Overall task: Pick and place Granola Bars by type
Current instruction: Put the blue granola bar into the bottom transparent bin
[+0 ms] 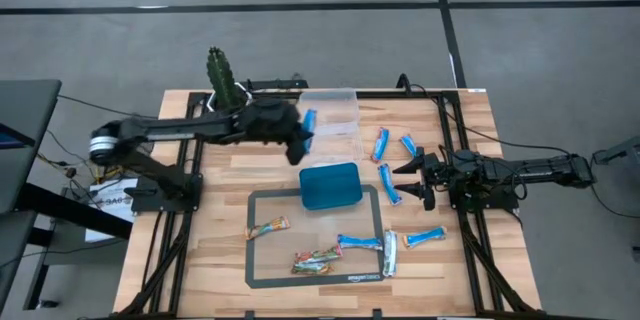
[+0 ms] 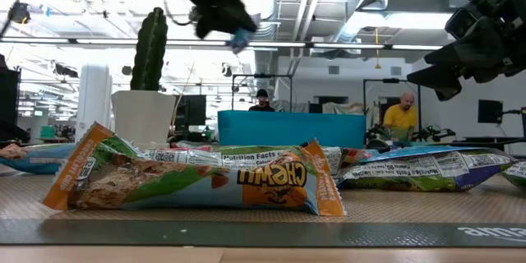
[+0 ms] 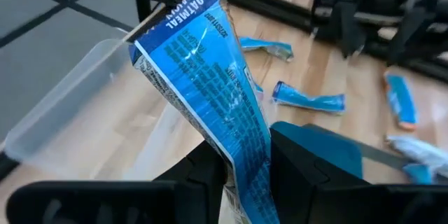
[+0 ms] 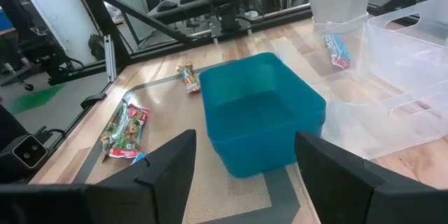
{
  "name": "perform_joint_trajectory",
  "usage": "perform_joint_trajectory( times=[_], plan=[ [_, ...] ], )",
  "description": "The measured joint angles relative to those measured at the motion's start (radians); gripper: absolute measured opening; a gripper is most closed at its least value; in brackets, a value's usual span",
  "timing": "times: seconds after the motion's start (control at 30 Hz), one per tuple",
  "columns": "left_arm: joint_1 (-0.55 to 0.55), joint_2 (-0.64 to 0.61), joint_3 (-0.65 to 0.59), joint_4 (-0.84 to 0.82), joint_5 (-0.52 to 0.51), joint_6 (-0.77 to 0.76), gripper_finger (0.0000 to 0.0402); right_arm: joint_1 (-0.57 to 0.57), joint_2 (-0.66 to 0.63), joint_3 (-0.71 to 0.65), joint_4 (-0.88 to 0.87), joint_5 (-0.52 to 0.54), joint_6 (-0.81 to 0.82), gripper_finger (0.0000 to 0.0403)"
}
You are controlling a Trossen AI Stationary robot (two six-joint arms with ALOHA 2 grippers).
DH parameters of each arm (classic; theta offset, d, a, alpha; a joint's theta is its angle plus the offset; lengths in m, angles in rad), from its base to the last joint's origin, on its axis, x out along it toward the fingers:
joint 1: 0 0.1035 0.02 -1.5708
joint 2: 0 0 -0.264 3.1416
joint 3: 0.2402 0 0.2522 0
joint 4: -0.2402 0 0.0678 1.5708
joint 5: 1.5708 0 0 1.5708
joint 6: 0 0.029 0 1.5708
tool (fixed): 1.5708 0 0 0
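Observation:
My left gripper (image 1: 303, 138) is raised at the left edge of the clear bin (image 1: 332, 110) and is shut on a blue-and-white granola bar (image 3: 206, 84). My right gripper (image 1: 413, 173) waits open to the right of the teal tray (image 1: 330, 186), touching nothing. Other blue bars lie flat on the wood (image 1: 380, 145) (image 1: 408, 145) (image 1: 388, 183) and on the grey mat (image 1: 360, 242) (image 1: 425, 237). A tan bar (image 1: 268, 227) and multicoloured bars (image 1: 315, 260) also lie on the mat. My left gripper (image 3: 248, 161) pinches the blue bar by one end of its wrapper (image 3: 241, 150) between its two fingers (image 3: 210, 175). The rest of the bar sticks out past the fingertips. In the low view the bar (image 2: 240, 39) hangs below the gripper, lifted clear of the table.
The teal tray (image 4: 262, 112) sits at the mat's far edge, between the two grippers. The clear bin (image 4: 413, 63) stands behind it at the table's far side. A potted cactus (image 1: 222, 78) stands at the far left corner. Black frame rails run along both table sides.

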Motion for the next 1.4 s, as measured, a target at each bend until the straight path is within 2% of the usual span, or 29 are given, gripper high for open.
perform_joint_trajectory(
  times=[0.27,0.5,0.77,1.2,1.4],
  plan=[
    [0.041,0.284,0.3,-0.222,0.001,0.235,0.0088,0.0,0.0,0.0,0.0,0.0,0.0,0.0235],
    [0.047,0.458,0.462,-0.414,-0.032,0.321,0.0088,0.0,0.0,0.0,0.0,0.0,0.0,0.0235],
    [0.047,0.55,0.477,-0.485,-0.033,0.377,0.0088,0.0,0.0,0.0,0.0,0.0,0.0,0.0235],
    [0.057,0.564,0.477,-0.476,-0.048,0.383,0.0091,0.0,0.0,0.0,0.001,0.0,0.0,0.0235],
    [0.058,0.564,0.477,-0.477,-0.05,0.36,0.013,0.0,0.0,0.0,0.0,0.0,0.0,0.0235]
  ],
)
